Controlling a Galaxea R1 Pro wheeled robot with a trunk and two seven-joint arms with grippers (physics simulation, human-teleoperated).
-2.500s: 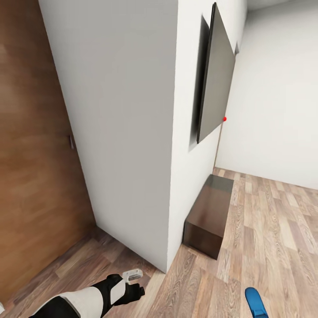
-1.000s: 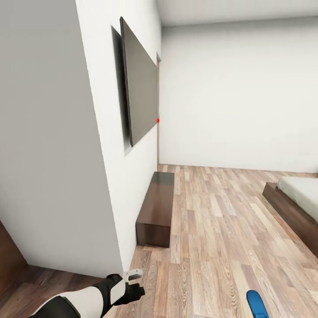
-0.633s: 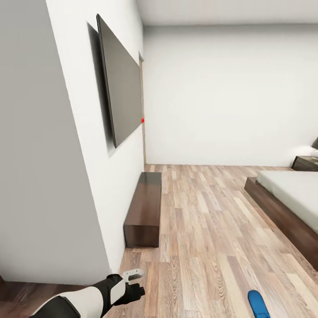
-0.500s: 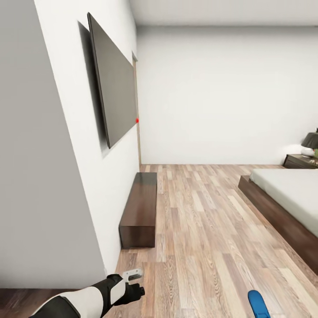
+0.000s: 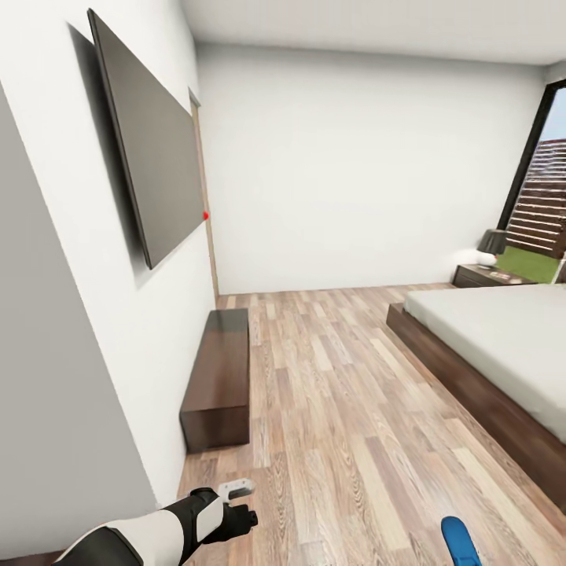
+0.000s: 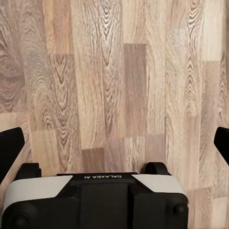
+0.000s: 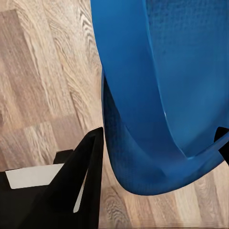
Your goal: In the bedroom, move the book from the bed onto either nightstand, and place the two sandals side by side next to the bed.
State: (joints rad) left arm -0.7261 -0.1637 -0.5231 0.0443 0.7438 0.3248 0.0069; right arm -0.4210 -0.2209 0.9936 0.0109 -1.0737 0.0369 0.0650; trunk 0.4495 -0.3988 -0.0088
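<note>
- Sandal (image 7: 157, 95), blue, is clamped between the right gripper (image 7: 160, 143) fingers, above the floor (image 5: 354, 440), well short of the bed (image 5: 503, 346).
- Left gripper (image 6: 114, 143) hangs spread and empty.
- Judgement: carry the sandal low and level toward the bed's near side.
</note>
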